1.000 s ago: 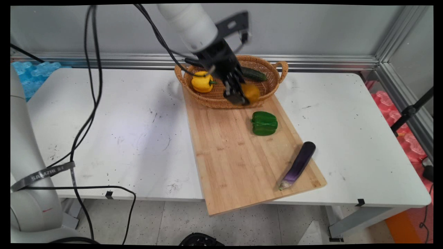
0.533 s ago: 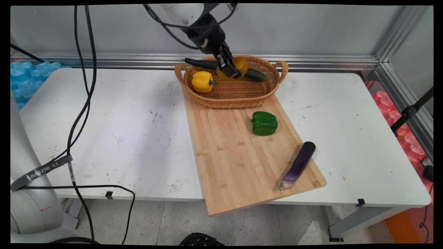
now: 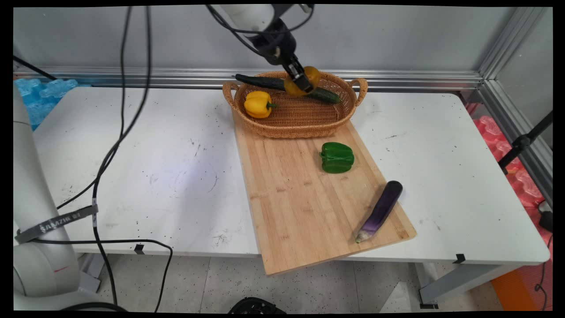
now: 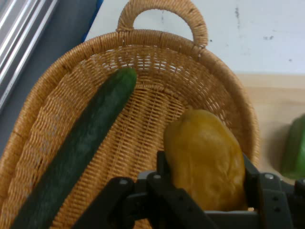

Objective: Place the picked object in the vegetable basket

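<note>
While I watch from the main view, my tool (image 3: 301,81) hangs above the back of the wicker basket (image 3: 304,128), lifted clear of its floor. Its 2 fingers are closed on an orange-yellow pepper (image 3: 309,78); in the hand view the same tool (image 4: 205,191) has the orange-yellow pepper (image 4: 206,157) pinched between its fingers (image 4: 164,167), one on each side, with the woven basket (image 4: 157,95) beneath.

Inside the basket I see a long dark green cucumber (image 3: 265,82) lying across the back, partly behind the tool, with its far end resting near the right rim. From the hand camera the cucumber (image 4: 76,152) runs diagonally along the basket's wall, apart from the held pepper. A yellow bell pepper (image 3: 258,104) sits in the basket's left part, stem pointing right.

I see the basket standing on the far end of a wooden cutting board (image 3: 300,203), which lies on the white tabletop (image 3: 132,168) and overhangs its near edge. On the board, just in front of the basket, sits a green bell pepper (image 3: 337,157); a sliver of that green bell pepper (image 4: 294,148) shows at the right edge of the hand view. A purple eggplant (image 3: 380,210) lies at the board's right edge, its pale stem end toward the near side, well apart from the green pepper.
</note>
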